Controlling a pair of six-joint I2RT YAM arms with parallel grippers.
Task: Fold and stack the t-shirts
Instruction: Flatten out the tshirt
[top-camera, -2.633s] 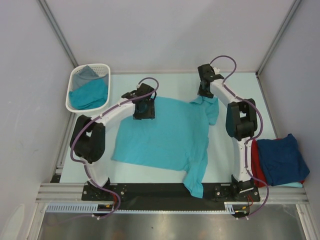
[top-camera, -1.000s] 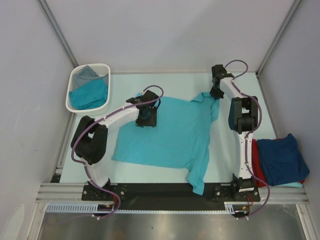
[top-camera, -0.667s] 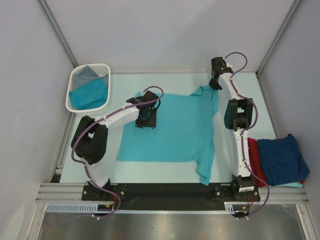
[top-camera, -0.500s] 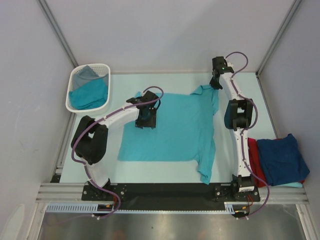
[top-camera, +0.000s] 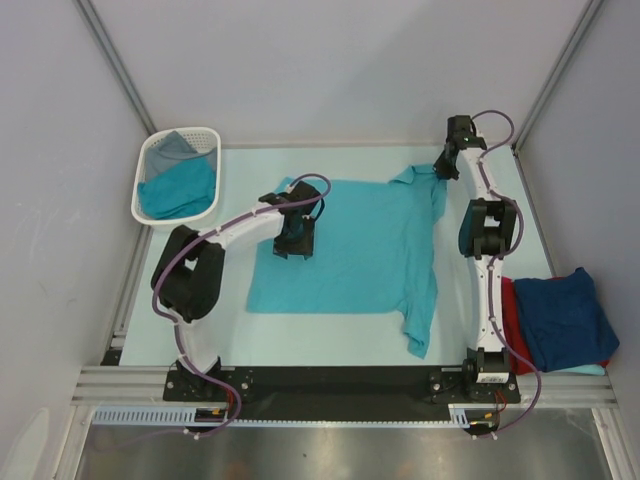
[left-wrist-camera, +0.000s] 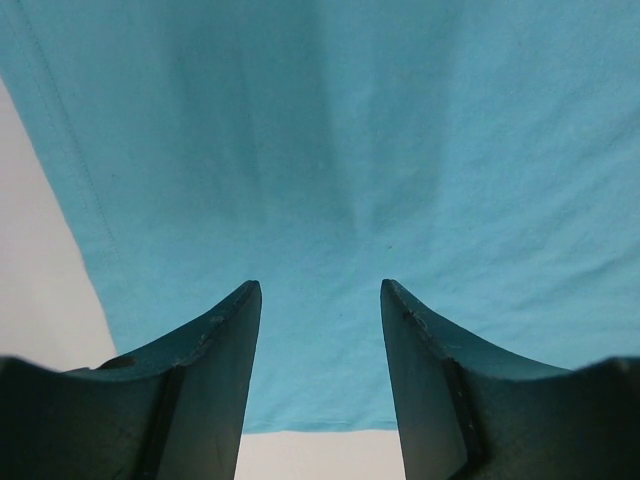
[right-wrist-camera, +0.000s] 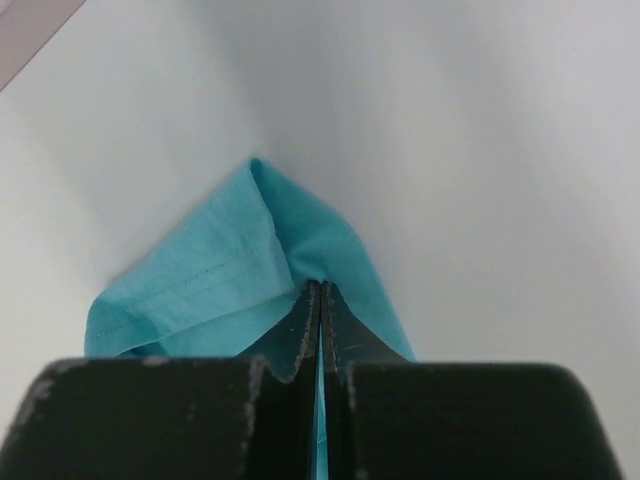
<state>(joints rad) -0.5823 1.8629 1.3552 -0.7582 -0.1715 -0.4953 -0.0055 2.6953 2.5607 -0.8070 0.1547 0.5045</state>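
The teal shirt lies spread flat on the surface. The left fingers stand apart over its far left part, perhaps pressing the cloth. The right fingers are clamped on its far right sleeve. Well to its right, a navy shirt lies on a red shirt.

The spread t-shirt lies mid-worktop under my left gripper. My right gripper pinches its sleeve near the far right corner. The basket sits in the far left corner, and the folded shirts lie by the right edge.
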